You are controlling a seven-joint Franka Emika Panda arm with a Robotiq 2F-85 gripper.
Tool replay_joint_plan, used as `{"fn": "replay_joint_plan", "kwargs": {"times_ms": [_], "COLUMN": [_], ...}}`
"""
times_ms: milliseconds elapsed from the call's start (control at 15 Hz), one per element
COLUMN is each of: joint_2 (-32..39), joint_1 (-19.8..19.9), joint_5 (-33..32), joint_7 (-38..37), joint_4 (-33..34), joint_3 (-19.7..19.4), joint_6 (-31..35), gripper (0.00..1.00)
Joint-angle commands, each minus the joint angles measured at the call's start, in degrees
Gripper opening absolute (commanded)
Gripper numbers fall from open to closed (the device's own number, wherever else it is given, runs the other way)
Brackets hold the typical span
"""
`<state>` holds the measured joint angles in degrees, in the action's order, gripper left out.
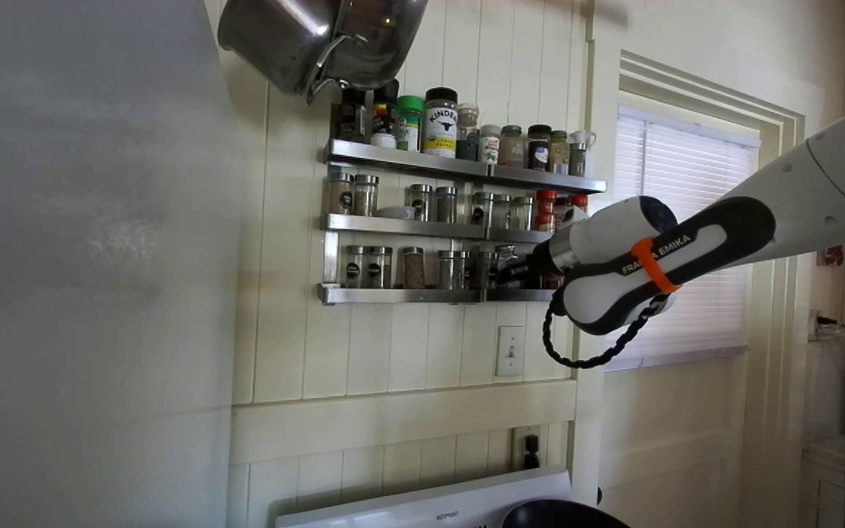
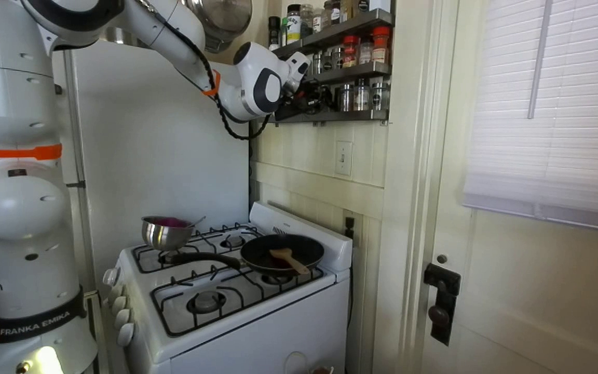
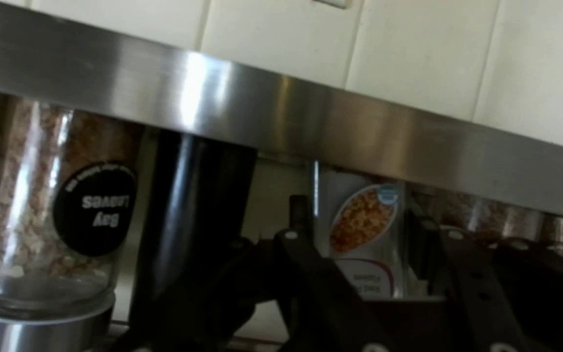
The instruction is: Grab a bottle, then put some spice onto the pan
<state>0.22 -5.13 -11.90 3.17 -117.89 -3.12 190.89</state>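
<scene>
In the wrist view, which stands upside down, a clear spice bottle (image 3: pixel 365 220) shows a label with red flakes on it. My gripper (image 3: pixel 359 221) is shut on this bottle, one dark finger along each side. The bottle's base end is hidden behind the metal lip of the lowest shelf (image 3: pixel 271 105); its cap end is lost in the dark between the fingers. In both exterior views the gripper (image 2: pixel 322 99) reaches into that shelf. Well below, the dark pan (image 2: pixel 304 249) rests on the stove; just its rim shows in an exterior view (image 1: pixel 554 510).
A bay leaves jar (image 3: pixel 42 205) and a black cylinder (image 3: pixel 191 195) stand beside the held bottle. Shelves with more jars (image 1: pixel 414 268) lie above and around. A wooden spatula (image 2: pixel 289 259) lies in the pan. A steel pot (image 2: pixel 163 237) sits on the stove; metal pots (image 1: pixel 283 44) hang overhead.
</scene>
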Motion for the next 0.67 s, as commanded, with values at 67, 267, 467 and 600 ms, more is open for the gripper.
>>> {"fn": "replay_joint_plan", "kwargs": {"times_ms": [67,267,467,600], "joint_2": [-0.7,-1.1,-1.4,-1.4], "joint_1": [1.5,2.1,2.4,2.6], "joint_5": [0.6,0.5,0.4,0.3], "joint_7": [2.2,2.7,3.0,3.2], "joint_4": [-2.0,-2.8,-4.1,-5.1], "joint_3": [2.2,2.3,2.4,2.5], "joint_6": [2.3,4.4,6.3,8.4], "gripper": [0.23,0.23,0.23,0.23]}}
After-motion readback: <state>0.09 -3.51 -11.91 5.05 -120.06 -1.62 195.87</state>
